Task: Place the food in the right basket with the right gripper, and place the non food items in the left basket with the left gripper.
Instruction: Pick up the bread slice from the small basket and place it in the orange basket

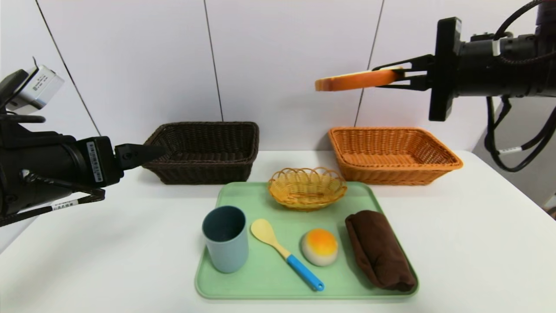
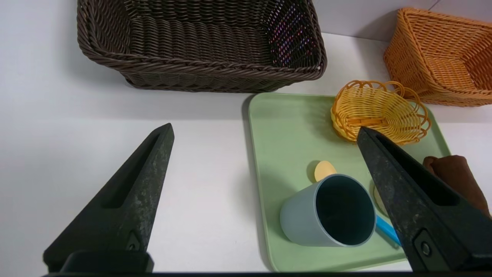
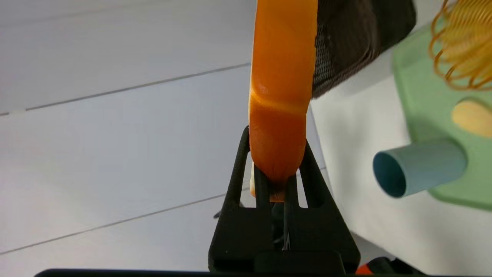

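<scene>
Head view shows the right claw (image 1: 397, 77) pinching the bread slice (image 1: 358, 80) flat, high above the orange basket (image 1: 393, 152) below it, probably for dropping, while the left claw (image 1: 145, 153) waits spread.

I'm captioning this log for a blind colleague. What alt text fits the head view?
The right gripper, raised above the orange basket, holds a bread slice flat in its jaws. Below, a green tray carries a cup, spoon, bun, brown towel and small yellow basket; the left gripper waits open by the dark basket.
</scene>
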{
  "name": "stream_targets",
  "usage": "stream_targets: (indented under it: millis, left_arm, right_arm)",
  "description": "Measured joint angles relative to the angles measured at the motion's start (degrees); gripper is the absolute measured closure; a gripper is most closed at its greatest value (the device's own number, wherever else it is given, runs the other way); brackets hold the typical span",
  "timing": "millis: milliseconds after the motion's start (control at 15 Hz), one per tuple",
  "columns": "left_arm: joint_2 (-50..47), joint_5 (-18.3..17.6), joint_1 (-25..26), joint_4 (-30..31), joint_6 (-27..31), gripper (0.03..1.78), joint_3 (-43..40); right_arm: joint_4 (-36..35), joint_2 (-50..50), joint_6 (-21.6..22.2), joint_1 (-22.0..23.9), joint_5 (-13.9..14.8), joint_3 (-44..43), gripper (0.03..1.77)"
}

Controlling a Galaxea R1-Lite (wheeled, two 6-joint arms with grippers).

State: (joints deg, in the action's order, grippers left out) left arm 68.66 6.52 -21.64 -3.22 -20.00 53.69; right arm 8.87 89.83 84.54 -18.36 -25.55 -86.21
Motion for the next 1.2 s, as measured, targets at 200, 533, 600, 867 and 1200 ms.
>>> stream_targets:
  millis: [200,533,600,867,1200]
  left_arm:
    - [-0.39,0.0,-0.93,-0.13,-0.28,0.12,0.09]
    - [-1.44,0.2,-1.79,-0.22,2.6,0.12,-0.3]
    - [-1.57,0.12,-1.84,-0.3,3.06,0.12,-0.41]
    - [-2.79,-5.73,-1.78,-4.27,1.66,0.12,0.74]
    - [-3.0,-9.06,-1.73,-11.08,-2.4,0.12,4.52]
  right_arm:
    - [7.24,2.54,-4.12,7.5,-0.35,-3.4,1.66]
    - [13.53,10.97,-5.05,13.92,0.01,-5.81,1.66]
    - [13.39,12.48,-5.08,14.26,0.11,-6.1,1.66]
    - [13.28,17.55,-4.94,15.53,0.09,-7.97,1.66]
    - [13.29,23.65,-4.23,18.52,-0.62,-10.59,1.66]
